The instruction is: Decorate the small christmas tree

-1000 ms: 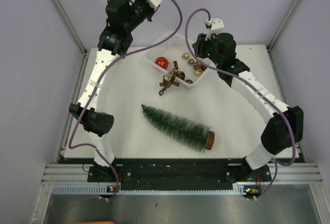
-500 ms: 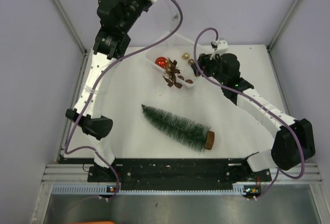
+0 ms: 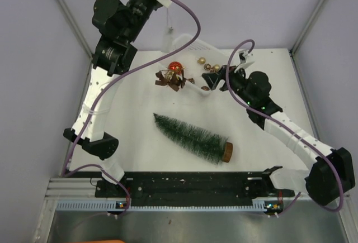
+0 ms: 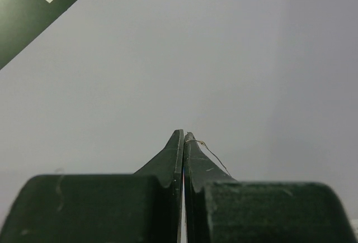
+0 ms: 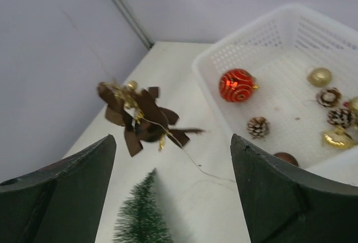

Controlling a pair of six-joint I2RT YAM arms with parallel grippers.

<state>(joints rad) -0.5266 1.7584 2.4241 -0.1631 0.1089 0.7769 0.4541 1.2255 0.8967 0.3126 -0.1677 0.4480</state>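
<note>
**Operator:** First entry, the tree?

**Clerk:** Tree [image 3: 190, 134]: one, lying on its side on the counter [image 3: 140, 98], in the middle of your overhead view. Tip to the upper left, wooden disc base to the lower right. Neither pincer touches it.

**Operator:** Pincers?

**Clerk:** Left pincer [image 4: 183, 136]: raised at the top left of your overhead view, facing the wall. Its fingers are pressed together, with a fine thread [image 4: 194, 141] caught at the tips. Right pincer [image 5: 172, 142]: spread wide and holding nothing, right of centre overhead, pointed toward the basket.

**Operator:** Ornaments?

**Clerk:** Brown ornament [image 5: 142, 117]: one, leaf-shaped pieces with gold bits, left of centre in your right wrist view, above the tree tip. A thread trails off it to the lower right; I cannot tell whether it is the one at the left pincer. Basket [image 5: 263, 31]: white, upper right of that view. It holds a red bauble [image 5: 236, 85], a gold bauble [image 5: 319, 76], pine cones [image 5: 257, 125] and a few more small pieces.
</note>
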